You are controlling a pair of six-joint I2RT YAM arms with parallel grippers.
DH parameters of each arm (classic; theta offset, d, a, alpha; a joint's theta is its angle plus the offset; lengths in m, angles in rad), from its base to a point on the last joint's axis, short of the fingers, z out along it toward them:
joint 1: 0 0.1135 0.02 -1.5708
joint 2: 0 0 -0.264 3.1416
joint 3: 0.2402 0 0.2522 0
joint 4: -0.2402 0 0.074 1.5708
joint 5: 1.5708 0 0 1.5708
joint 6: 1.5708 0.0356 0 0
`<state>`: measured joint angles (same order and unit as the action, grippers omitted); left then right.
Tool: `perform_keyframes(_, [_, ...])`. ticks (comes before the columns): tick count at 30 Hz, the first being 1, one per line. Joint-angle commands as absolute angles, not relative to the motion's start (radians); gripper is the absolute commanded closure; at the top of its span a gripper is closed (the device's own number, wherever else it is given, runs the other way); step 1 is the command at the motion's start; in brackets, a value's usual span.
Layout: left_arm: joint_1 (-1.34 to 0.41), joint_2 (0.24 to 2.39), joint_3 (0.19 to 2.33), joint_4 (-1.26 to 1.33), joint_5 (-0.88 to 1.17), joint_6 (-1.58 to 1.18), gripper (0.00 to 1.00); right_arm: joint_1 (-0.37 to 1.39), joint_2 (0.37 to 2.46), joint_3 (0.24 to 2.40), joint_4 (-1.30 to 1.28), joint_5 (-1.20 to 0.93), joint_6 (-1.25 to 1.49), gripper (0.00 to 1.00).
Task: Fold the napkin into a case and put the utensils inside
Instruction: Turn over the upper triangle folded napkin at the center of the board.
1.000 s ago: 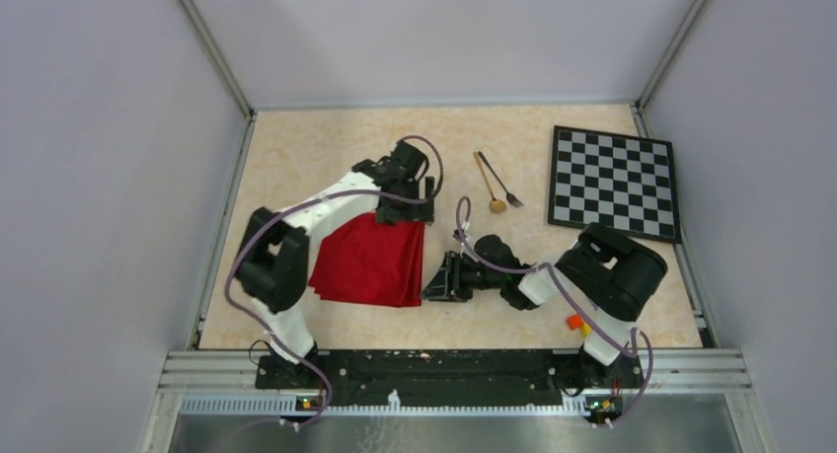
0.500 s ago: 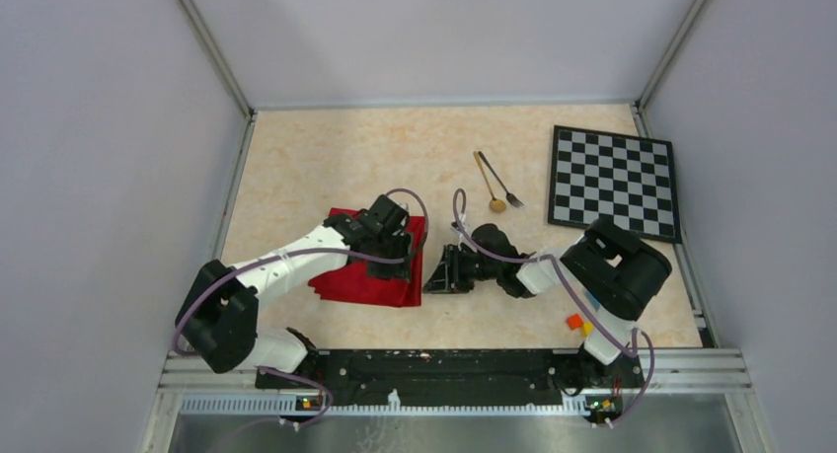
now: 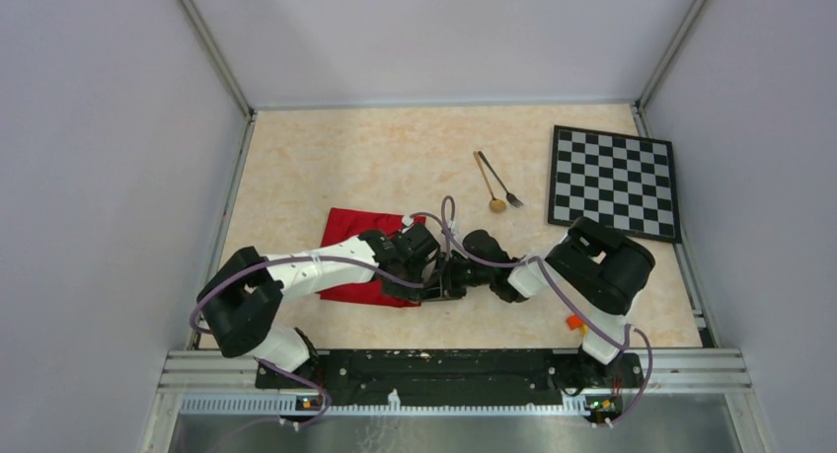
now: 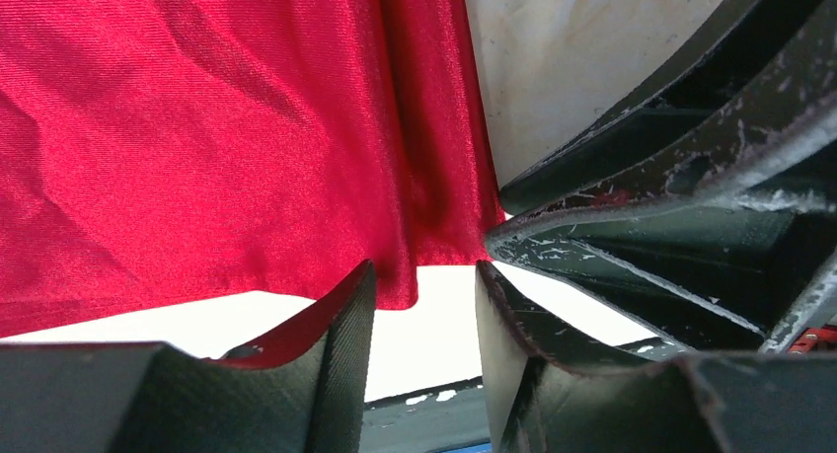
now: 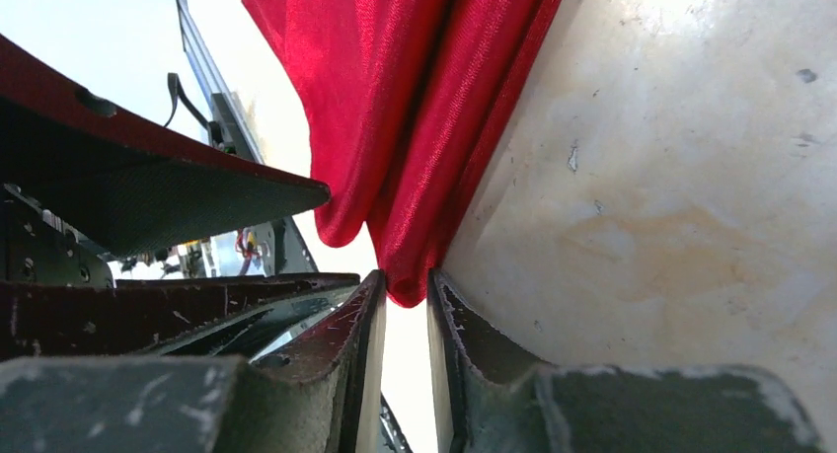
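Observation:
The deep-red napkin [image 3: 347,228] lies folded on the table left of centre, and its near right corner [image 4: 400,275] reaches both grippers. My left gripper [image 4: 422,275] is open, with that corner hanging between its fingers against the left one. My right gripper [image 5: 405,285] faces it, closing on the napkin [image 5: 415,127] at the corner fold. In the top view the left gripper [image 3: 419,272] and the right gripper [image 3: 452,275] nearly touch. The utensils, a gold spoon [image 3: 489,188] and a dark fork [image 3: 503,184], lie side by side further back.
A black-and-white checkered board [image 3: 614,182] lies at the back right. Small orange and yellow blocks [image 3: 574,323] sit by the right arm's base. A low rail [image 3: 227,216] borders the table along the near edge, and walls enclose it.
My left arm has swung from the napkin's far edge down to its near right corner, and the cloth now lies flatter. Both grippers' jaws have narrowed. The right gripper has barely moved.

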<state>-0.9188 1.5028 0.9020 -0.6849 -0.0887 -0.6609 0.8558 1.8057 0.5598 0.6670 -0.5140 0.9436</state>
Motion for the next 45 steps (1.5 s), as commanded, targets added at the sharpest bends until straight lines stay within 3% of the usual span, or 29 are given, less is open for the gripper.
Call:
perform_keyframes(1, [-0.95,1.529,0.919,-0.712,-0.167,-0.702,0.55,0.877,1.831,0.572,0.672,-0.499,0.932,0.79])
perform_keyframes(7, [-0.986,1.58,0.955,-0.752,-0.221,-0.718,0.7,0.884,1.838,0.566,0.678,-0.491,0.933,0.88])
perform_keyframes(13, [-1.007,1.606,0.968,-0.774,-0.265,-0.734,0.73,0.885,1.841,0.562,0.689,-0.489,0.936,0.92])
perform_keyframes(16, [-1.018,1.598,0.973,-0.776,-0.278,-0.749,0.88,0.885,1.843,0.562,0.694,-0.488,0.939,0.95])
perform_keyframes(21, [-1.032,1.531,0.984,-0.752,-0.276,-0.759,1.0,0.887,1.853,0.557,0.732,-0.5,0.955,1.0])
perform_keyframes(45, [-1.066,1.622,1.025,-0.691,-0.187,-0.749,1.0,0.888,1.87,0.526,0.823,-0.506,1.004,1.0])
